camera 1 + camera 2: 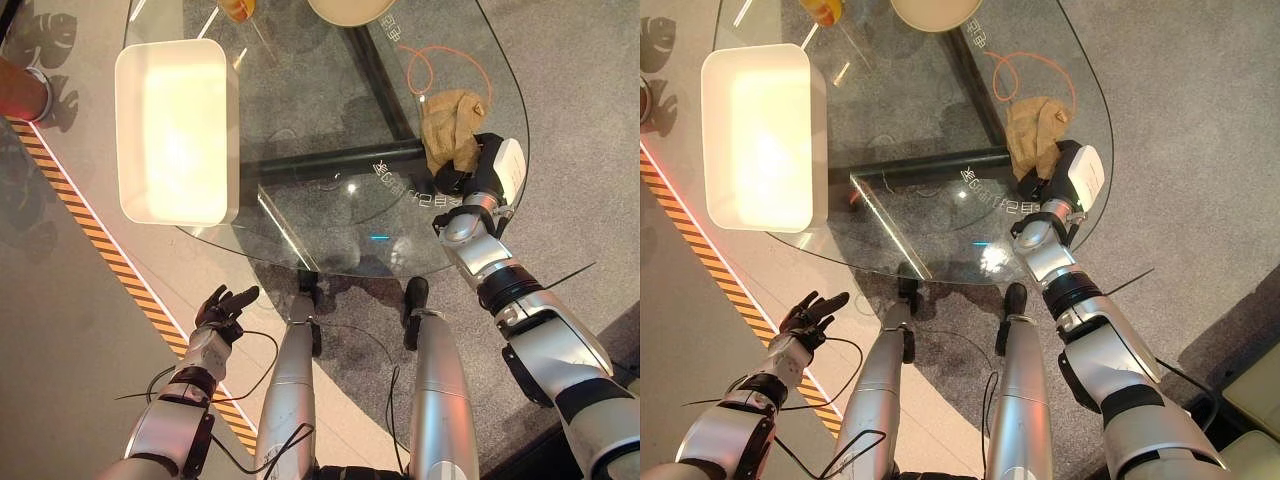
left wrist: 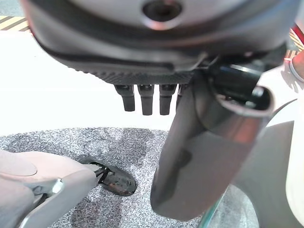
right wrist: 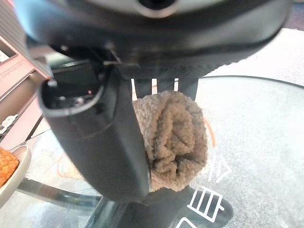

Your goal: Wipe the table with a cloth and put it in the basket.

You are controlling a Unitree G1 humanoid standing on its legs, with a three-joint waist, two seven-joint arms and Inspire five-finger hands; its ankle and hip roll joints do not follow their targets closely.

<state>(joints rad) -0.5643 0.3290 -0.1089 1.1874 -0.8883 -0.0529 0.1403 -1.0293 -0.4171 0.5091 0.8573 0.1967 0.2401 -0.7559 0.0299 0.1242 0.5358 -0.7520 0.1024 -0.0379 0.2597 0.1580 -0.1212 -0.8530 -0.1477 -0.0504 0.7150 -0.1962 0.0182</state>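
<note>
The round clear glass table point(image 1: 330, 215) on its dark crossed frame takes up most of the scene, standing over grey speckled carpet. On its left portion sits the white rectangular plastic basket point(image 1: 176, 205), open side up and apparently holding nothing, well apart from the work on the table's right edge. At the far edge a pale round dish point(image 1: 350, 10) is partly visible, and a thin orange cord loop point(image 1: 450, 62) lies on the glass just beyond the cloth. The right hand point(image 1: 462, 172) rests at the right rim with the crumpled tan terry cloth point(image 1: 450, 128) bunched in it — the right wrist view shows the fingers and thumb curled round a thick roll of the fabric, the rest trailing onto the glass. The left hand point(image 1: 222, 306) hangs low beside the table, off the glass, fingers relaxed and spread, holding nothing. Judgement: wiping is in hand, basket step not yet done. Risks — the cloth sits close to the rim, so an outward stroke could drag the loose end over the edge; a forward stroke could snag the cord and pull it along; the bunched hold leaves little flat cloth on the glass, so a stroke may clean only a narrow strip.
</note>
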